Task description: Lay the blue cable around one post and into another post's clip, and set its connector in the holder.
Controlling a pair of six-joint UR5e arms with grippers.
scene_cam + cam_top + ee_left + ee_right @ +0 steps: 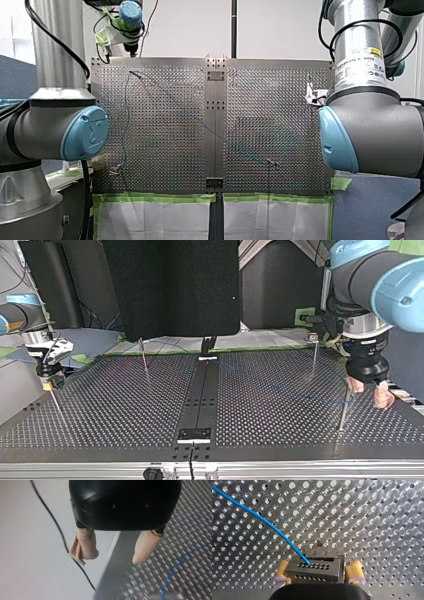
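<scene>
My right gripper (319, 566) is clamped on the dark rectangular connector (314, 568), a block studded with small holes at the end of the thin blue cable (269, 523). Its yellow pads (355, 570) press in on the block's two short sides. It sits low over the perforated metal table (165, 125), at the right edge in the front view, toward the far side. The cable leaves the block's upper face and runs off close over the holes. A grey metal frame (322, 554) stands just beyond the connector; whether the two touch, I cannot tell.

My left gripper (110, 560) is black with beige pads (85, 545). Its fingers stand apart with nothing between them. In the front view it hangs over the table's far left corner. In the top view it is just beside a thin upright metal post (344, 410). Through the left wrist camera one finger is over the plate's rim and the other is beyond it, over a pale surface where a thin black wire (60, 535) passes close by that finger. A curve of the blue cable lies on the plate beside the gripper, apart from both fingers.

In the front view the cable shows only faintly, slanting from far left across the dark centre strip (215, 125) toward near right
</scene>
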